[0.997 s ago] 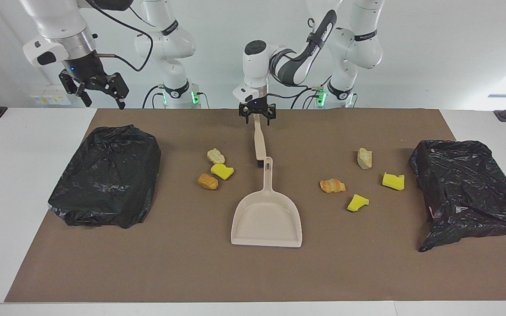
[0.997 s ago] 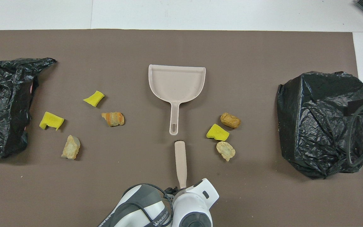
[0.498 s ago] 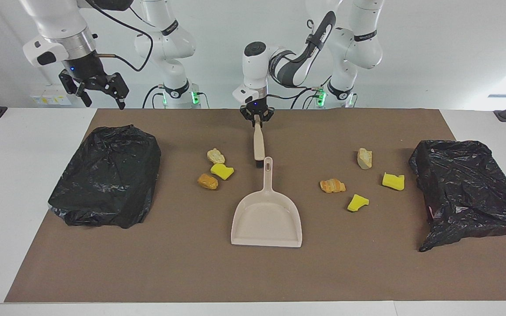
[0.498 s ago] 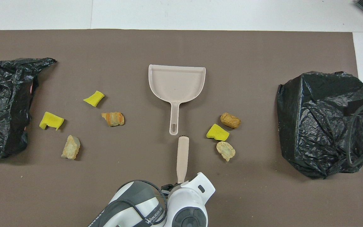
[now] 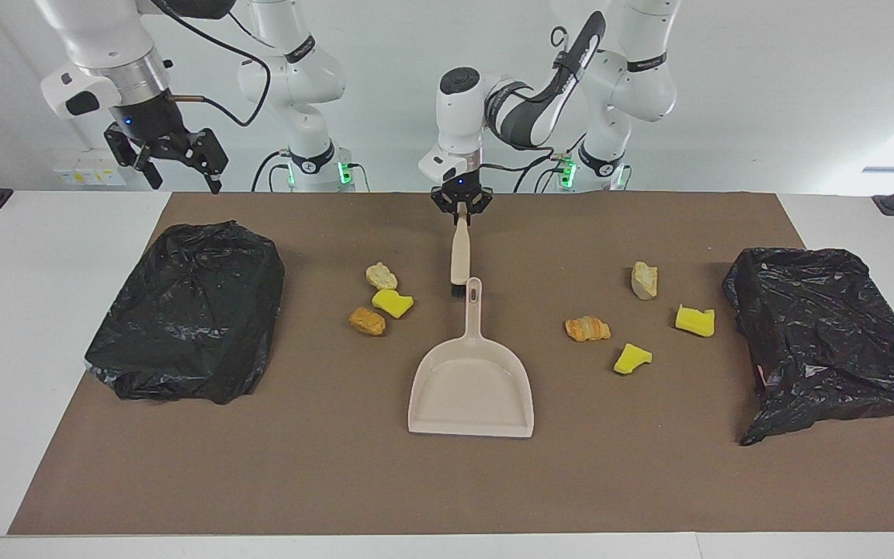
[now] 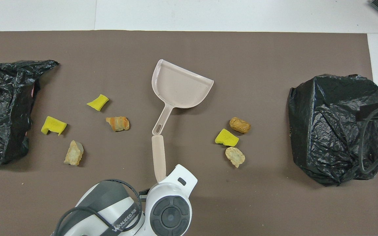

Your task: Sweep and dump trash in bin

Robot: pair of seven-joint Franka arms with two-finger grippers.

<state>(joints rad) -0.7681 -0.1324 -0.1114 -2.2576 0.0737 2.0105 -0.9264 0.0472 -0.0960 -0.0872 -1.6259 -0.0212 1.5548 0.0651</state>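
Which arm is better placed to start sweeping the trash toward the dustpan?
Left. The left gripper is shut on the brush, whose end sits beside the dustpan handle, with trash pieces close by. The right gripper waits open above its end's black bag, holding nothing.

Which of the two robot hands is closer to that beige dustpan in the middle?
The left. The left gripper is shut on the brush, whose tip sits by the dustpan handle. The right gripper waits, open, high over the black bag at its end.
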